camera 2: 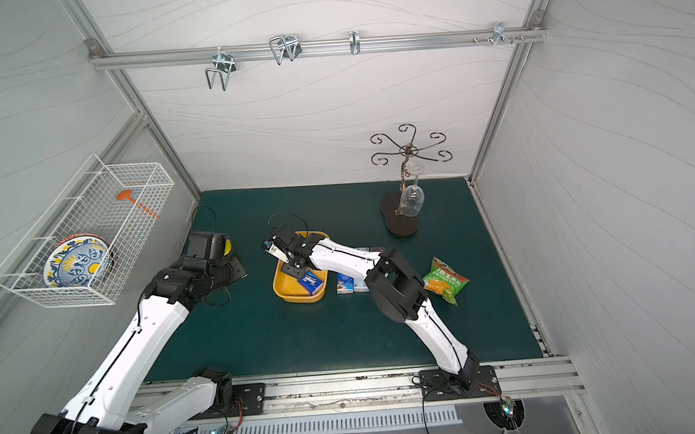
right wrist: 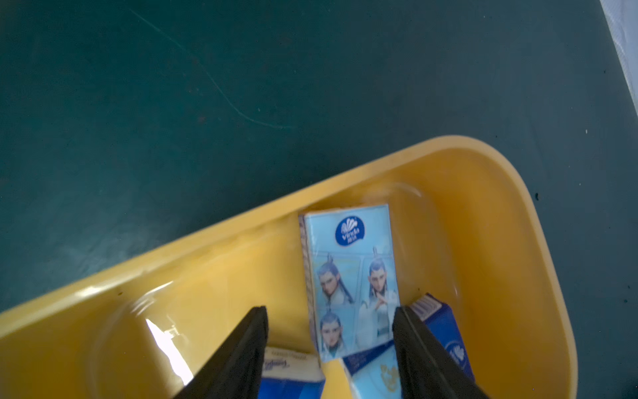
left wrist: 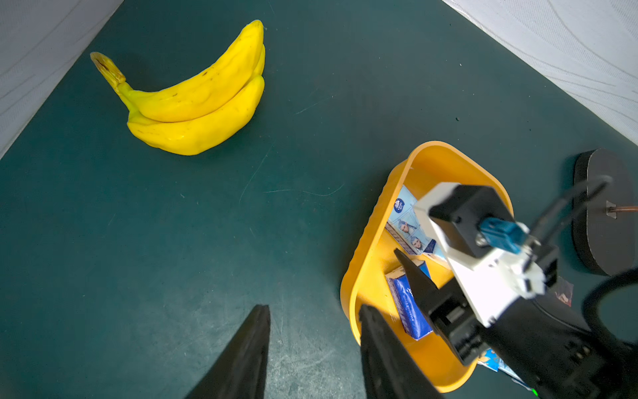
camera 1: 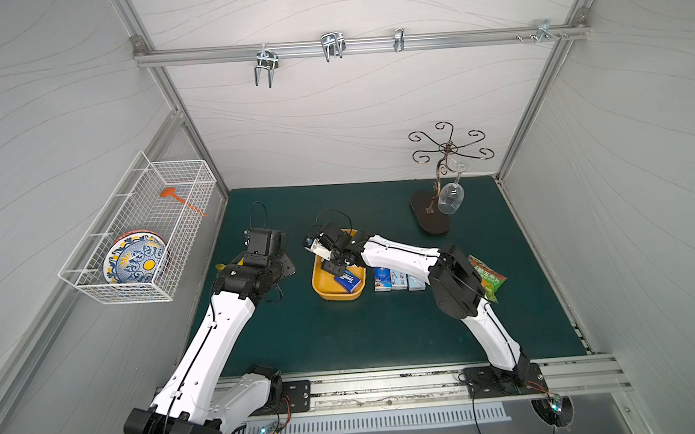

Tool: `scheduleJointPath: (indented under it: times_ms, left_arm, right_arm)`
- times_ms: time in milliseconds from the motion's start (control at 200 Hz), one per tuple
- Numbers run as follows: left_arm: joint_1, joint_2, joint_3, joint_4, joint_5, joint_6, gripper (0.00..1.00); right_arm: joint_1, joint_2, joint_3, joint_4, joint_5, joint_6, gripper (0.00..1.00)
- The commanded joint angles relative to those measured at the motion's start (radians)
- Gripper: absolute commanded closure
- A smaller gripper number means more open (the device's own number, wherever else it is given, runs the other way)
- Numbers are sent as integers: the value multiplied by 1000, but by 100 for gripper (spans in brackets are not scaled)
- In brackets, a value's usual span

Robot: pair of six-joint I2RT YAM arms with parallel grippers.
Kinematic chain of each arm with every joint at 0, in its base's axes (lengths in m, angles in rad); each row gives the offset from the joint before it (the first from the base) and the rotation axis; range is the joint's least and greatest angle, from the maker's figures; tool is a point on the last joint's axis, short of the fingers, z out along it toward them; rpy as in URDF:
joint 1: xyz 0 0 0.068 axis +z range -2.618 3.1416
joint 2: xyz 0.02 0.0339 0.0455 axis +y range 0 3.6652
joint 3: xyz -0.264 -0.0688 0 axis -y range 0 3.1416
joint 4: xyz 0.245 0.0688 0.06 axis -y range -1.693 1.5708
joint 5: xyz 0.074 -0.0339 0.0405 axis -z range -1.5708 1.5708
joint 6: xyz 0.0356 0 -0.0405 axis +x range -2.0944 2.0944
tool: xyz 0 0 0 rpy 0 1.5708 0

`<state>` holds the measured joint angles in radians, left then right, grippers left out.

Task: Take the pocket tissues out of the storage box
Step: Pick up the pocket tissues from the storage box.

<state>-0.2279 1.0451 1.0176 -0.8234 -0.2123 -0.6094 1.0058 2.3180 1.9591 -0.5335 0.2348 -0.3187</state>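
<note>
Shallow yellow-orange plastic storage box (camera 1: 323,285) with rounded corners sits on the dark green mat (camera 1: 386,331). Right gripper (right wrist: 329,307) is down inside the box, black fingers spread wide. They straddle a light-blue pocket tissue packet printed with cartoon figures (right wrist: 348,262) without pinching it; a gap shows on one side. That packet is at the box's far end. Dark-blue tissue packet (camera 1: 347,279) is also in the box, toward the near end. More packets in the box are partly hidden under the fingers, count unclear. Row of three blue-and-white tissue packets (camera 1: 398,280) lies on the mat just beside the box, outside it. Left gripper (left wrist: 314,307) hangs over the mat beside the box, on the side opposite the row, fingers parted, nothing between them. Yellow banana bunch (left wrist: 193,103) is well apart from the box. Green-and-yellow crinkly snack bag (camera 1: 488,277) lies past the row, away from the box.
</note>
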Motion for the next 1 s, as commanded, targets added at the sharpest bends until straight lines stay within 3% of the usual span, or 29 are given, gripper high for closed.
scheduleJointPath:
  times_ms: [0, 270, 660, 800, 996]
  left_arm:
    - [5, -6, 41, -3, -7, 19, 53]
    - [15, -17, 48, -11, -14, 31, 53]
    - [15, -17, 52, -10, -9, 28, 53]
    - [15, -19, 53, -10, -8, 26, 53]
    - [15, -20, 55, -7, -7, 25, 53]
  right_arm:
    - [-6, 63, 54, -49, 10, -32, 37]
    - [-39, 131, 98, -71, -6, -13, 38]
    - [-58, 99, 26, 2, -14, 35, 73]
    - [-59, 59, 8, 24, -21, 54, 79]
    - [-65, -29, -23, 42, -61, 124, 79]
